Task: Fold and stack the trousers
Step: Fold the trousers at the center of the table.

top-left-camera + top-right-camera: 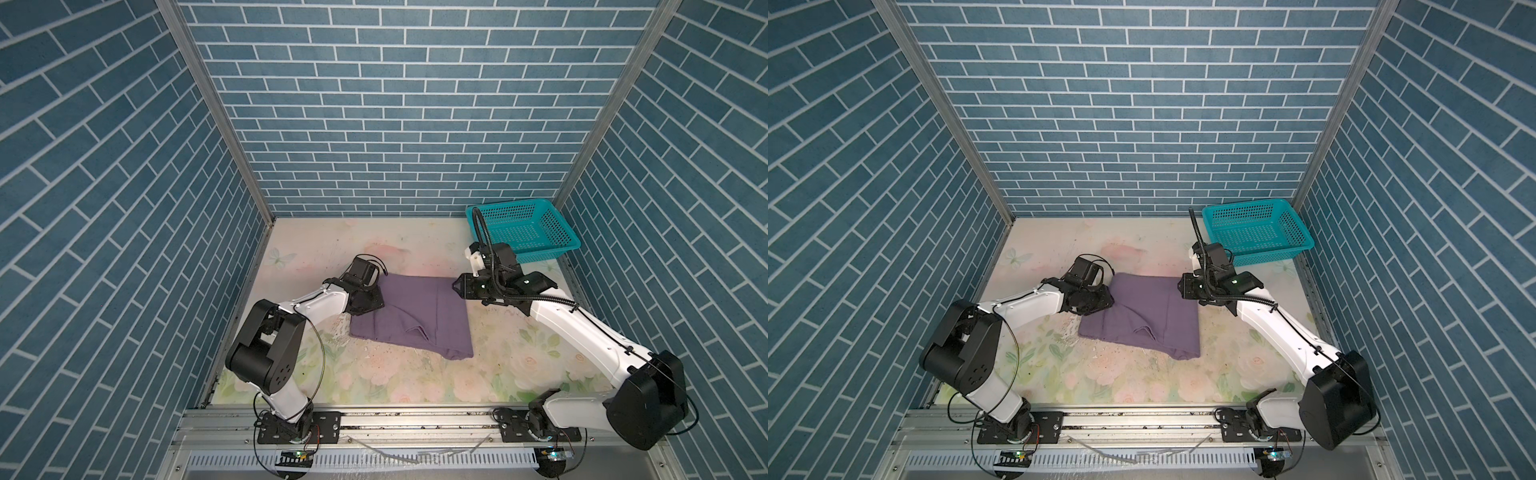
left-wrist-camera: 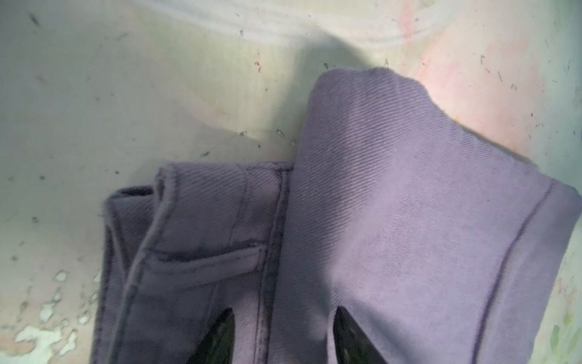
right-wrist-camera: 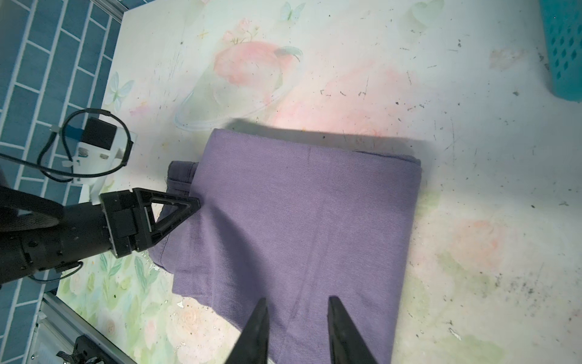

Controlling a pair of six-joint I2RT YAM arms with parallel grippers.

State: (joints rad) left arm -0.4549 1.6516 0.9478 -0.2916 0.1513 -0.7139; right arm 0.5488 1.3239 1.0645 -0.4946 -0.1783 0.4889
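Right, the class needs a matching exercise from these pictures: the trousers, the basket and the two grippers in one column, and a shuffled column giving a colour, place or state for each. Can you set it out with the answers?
Things
1. trousers
2. basket
3. left gripper
4. right gripper

Descriptions
A. teal, in the far right corner
B. open, at the trousers' edge nearer the basket
C. purple, folded, lying flat in the middle
D. open, at the trousers' edge farther from the basket

Pairs: 1-C, 2-A, 3-D, 4-B
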